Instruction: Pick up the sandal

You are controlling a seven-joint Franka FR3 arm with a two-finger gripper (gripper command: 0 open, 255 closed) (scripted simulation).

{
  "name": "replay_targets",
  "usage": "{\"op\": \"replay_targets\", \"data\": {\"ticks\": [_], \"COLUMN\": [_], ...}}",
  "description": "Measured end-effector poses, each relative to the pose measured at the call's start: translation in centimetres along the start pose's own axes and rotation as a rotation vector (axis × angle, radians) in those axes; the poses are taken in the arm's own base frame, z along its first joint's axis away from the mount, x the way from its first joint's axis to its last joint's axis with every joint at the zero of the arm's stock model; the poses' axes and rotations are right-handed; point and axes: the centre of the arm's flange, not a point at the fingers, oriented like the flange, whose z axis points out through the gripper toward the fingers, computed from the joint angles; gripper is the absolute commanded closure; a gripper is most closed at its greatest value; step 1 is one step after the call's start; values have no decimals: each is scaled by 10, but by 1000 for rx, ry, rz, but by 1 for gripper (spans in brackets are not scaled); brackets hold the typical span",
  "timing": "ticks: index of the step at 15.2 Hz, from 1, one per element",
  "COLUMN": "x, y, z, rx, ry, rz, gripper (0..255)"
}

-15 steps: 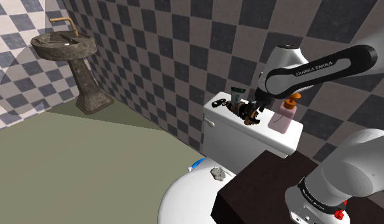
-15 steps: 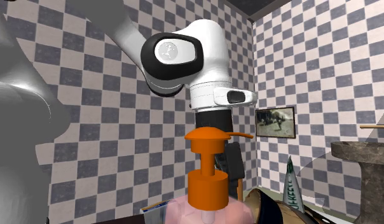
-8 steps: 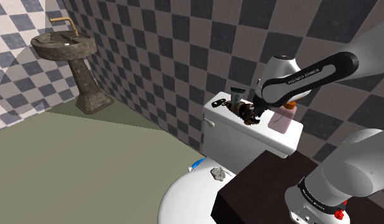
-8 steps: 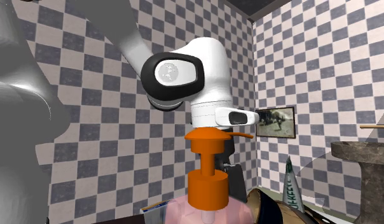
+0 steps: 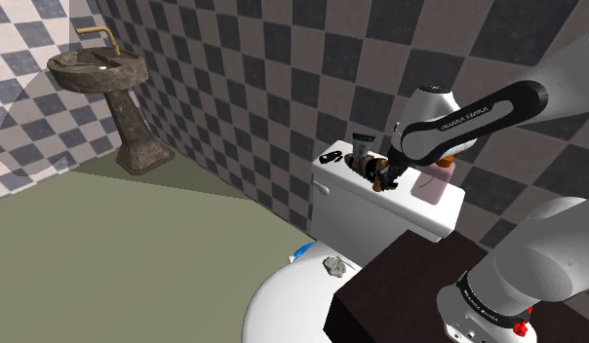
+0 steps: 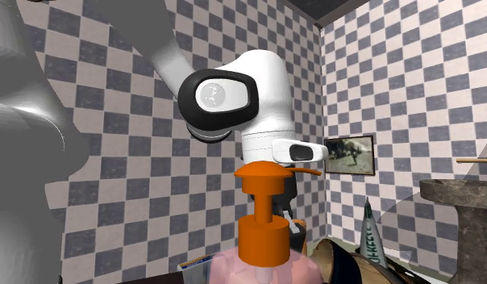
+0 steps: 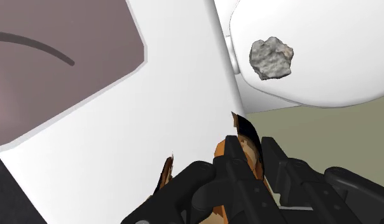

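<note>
Sandal (image 5: 366,168), brown and orange with black parts, lies on top of the white toilet tank (image 5: 356,209) in the shoulder view, between a green-capped tube (image 5: 363,145) and a pink soap bottle (image 5: 434,181) with an orange pump. The black end effector (image 5: 384,177) is down on the sandal, with the white arm bent over it from the shoulder view's right. A small black object (image 5: 333,156) lies near the tank's far end. Below the tank, a grey stone (image 5: 333,265) sits on the white toilet lid (image 5: 283,307), and the dark stand (image 5: 400,287) is just beside the toilet. A stone pedestal sink (image 5: 99,76) with a brass tap stands well apart, against the checkered wall, on an olive floor (image 5: 117,234).

In the second exterior view the orange pump (image 6: 264,218) stands in front and hides most of the end effector; the arm's white wrist (image 6: 234,97) hangs just above it. The tube stands upright at this view's right, and a framed picture (image 6: 348,155) hangs on the far wall.

In the wrist view the black fingers (image 7: 203,184) are clenched on the sandal; a strip of its orange and brown shows between them, over the white tank top beside the soap bottle's pinkish base. The stone lies beyond, on the toilet lid.
</note>
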Motion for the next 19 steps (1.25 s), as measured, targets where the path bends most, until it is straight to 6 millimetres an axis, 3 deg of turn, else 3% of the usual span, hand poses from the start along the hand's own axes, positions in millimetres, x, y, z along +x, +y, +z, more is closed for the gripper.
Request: {"op": "replay_targets", "data": {"ticks": [6, 19], "x": [1, 8], "y": [0, 0], "z": [-10, -77], "rx": [0, 0], "ry": [0, 0], "rz": [0, 0], "gripper": [255, 255]}}
